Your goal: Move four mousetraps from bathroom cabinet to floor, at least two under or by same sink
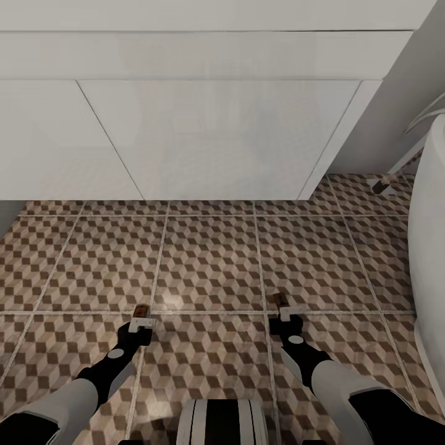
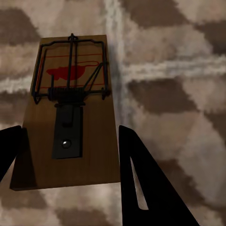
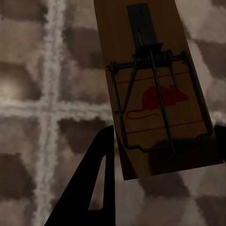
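- Mousetraps: one sits between the fingers of the left tool [image 1: 139, 326], a second between those of the right tool [image 1: 285, 316]; each tool is clamped on its board's long edges.
- Left mousetrap [image 2: 70, 110] runs lengthwise straight out from the tool, its wire and red mark at the far end; the right mousetrap [image 3: 157, 87] does too, with the wire end nearer the tool.
- Both hang low over the bathroom floor [image 1: 210, 266]; whether they touch the tiles I cannot tell.
- Sink cabinet [image 1: 216, 136] stands ahead, apart from both tools, with bare tile between.
- Right arm has less room: the bathtub [image 1: 429, 247] curves in beside it; the left side is open.
- Setting down should need only a short drop, I judge.
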You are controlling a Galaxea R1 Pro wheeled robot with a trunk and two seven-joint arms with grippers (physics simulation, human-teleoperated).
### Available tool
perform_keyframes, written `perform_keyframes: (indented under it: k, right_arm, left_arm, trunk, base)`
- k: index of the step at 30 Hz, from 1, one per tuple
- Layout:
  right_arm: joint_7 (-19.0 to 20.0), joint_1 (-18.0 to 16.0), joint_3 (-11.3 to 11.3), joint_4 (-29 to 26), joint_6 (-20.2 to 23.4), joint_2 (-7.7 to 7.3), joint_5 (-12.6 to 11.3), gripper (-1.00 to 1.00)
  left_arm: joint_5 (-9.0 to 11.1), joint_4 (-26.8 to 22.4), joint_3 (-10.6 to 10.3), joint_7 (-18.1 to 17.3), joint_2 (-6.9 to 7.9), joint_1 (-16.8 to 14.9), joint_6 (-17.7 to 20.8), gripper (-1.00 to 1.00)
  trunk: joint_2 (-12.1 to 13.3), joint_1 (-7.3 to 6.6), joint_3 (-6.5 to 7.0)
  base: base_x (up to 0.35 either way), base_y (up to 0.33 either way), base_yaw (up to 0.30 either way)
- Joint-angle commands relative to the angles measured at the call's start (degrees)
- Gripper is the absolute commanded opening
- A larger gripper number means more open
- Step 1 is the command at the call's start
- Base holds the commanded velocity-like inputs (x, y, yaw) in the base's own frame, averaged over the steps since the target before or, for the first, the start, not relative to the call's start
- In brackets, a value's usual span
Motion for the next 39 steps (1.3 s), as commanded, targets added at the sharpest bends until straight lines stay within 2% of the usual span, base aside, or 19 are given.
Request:
perform_keyframes:
  k: [1, 4, 9, 13, 22, 39]
  right_arm:
    - [-0.3, 0.0, 0.4, 0.1, -0.1, 0.0, -0.2, -1.0]
    - [-0.3, 0.0, 0.4, 0.5, -0.1, 0.01, -0.3, -1.0]
    - [-0.3, 0.0, 0.4, 1.0, 0.1, 0.01, -0.4, -1.0]
    - [-0.3, 0.0, 0.4, 1.1, 0.5, 0.01, -0.5, -1.0]
    - [-0.2, 0.0, 0.4, 1.3, 1.0, -0.08, -0.5, -1.0]
    - [-0.4, 0.0, 0.4, 1.2, 1.1, -0.1, -0.3, -1.0]
  left_arm:
    - [0.4, 0.0, -0.5, 0.2, 0.04, 0.0, -0.2, -1.0]
    - [1.0, -0.5, -0.4, 0.2, 0.11, -0.1, -0.2, -1.0]
    - [4.3, -0.9, -0.4, 0.2, 0.08, -1.8, -0.3, -1.0]
    - [5.4, -0.9, -0.3, 0.2, -0.05, -2.4, -0.7, -1.0]
    - [5.9, -0.4, -0.4, 0.2, -0.29, -2.6, -2.9, -1.0]
    - [5.8, -0.9, -0.5, 0.2, -0.39, -2.6, -3.2, -1.0]
  trunk:
    - [0.0, -0.01, -0.03]
    - [0.0, -0.01, -0.03]
    - [0.0, -0.01, -0.03]
    - [0.0, -0.01, -0.03]
    - [0.0, -0.01, -0.03]
    - [0.0, -0.01, -0.03]
  base:
    - [0.0, 0.0, 0.0]
    - [0.0, 0.0, 0.0]
    - [0.0, 0.0, 0.0]
    - [0.0, 0.0, 0.0]
    - [0.0, 0.0, 0.0]
    - [0.0, 0.0, 0.0]
